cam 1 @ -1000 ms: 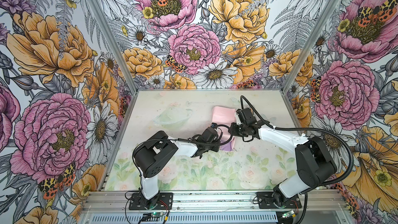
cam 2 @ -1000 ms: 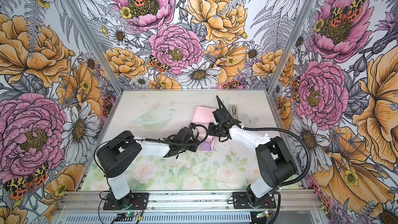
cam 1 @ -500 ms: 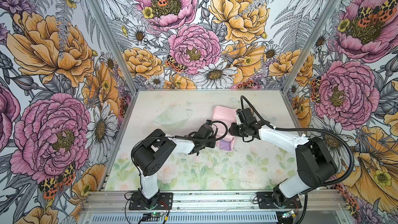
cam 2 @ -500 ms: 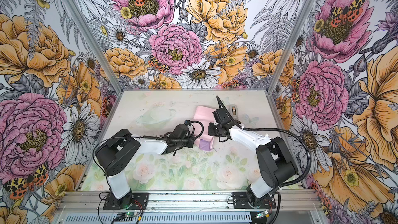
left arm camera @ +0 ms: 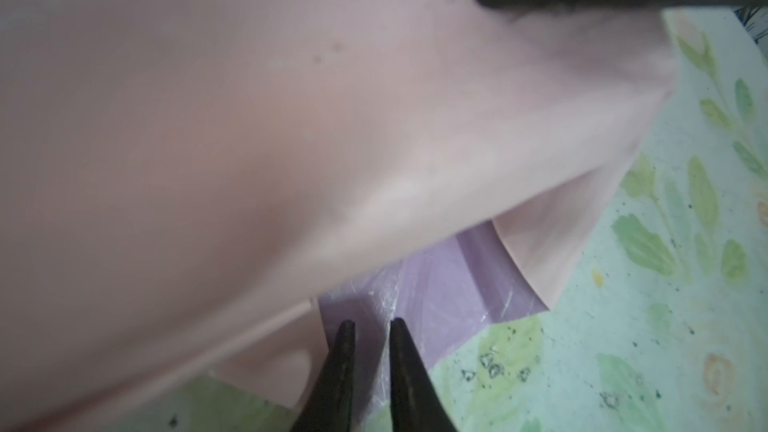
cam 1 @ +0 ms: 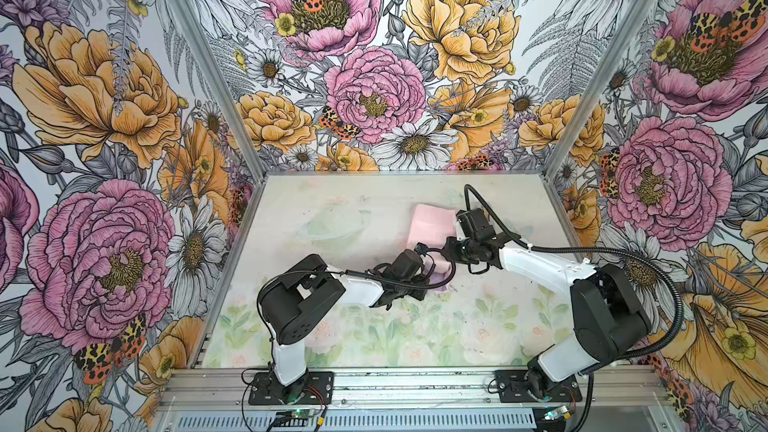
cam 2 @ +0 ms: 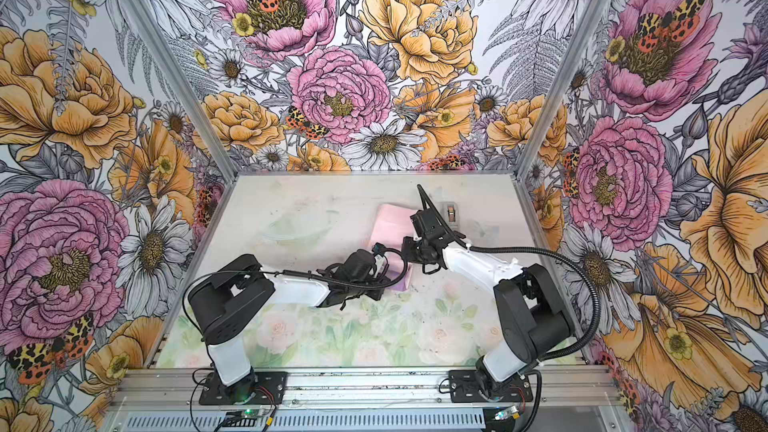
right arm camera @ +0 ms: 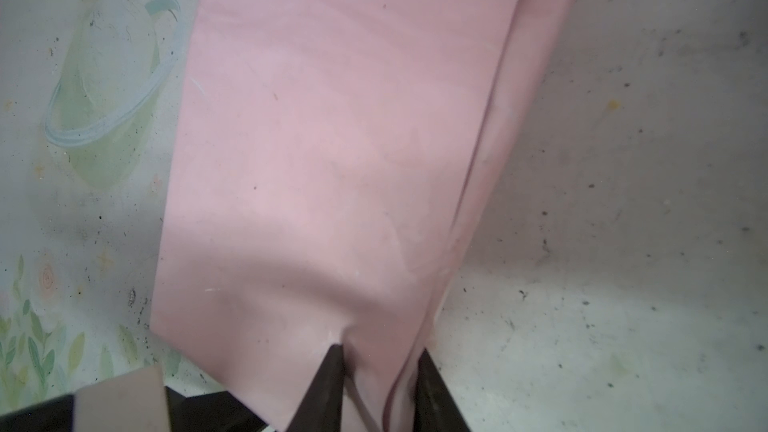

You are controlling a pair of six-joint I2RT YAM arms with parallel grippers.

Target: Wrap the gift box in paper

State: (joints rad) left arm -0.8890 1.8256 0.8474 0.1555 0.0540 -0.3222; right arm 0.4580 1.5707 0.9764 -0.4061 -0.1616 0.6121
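i log: paper (cam 1: 432,222) on table (cam 1: 332,209), right of centre, toward the back | left gripper (left arm camera: 371,328) over its near end | right gripper (right arm camera: 380,353) at its right edge, fold between the jaws | tape dispenser (cam 2: 451,214) just behind-right of the paper

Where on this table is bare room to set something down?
Free: far-left table, between left wall and paper; also the near strip along the front rail. Crowded: mid-table, where left arm and right arm meet over the paper.
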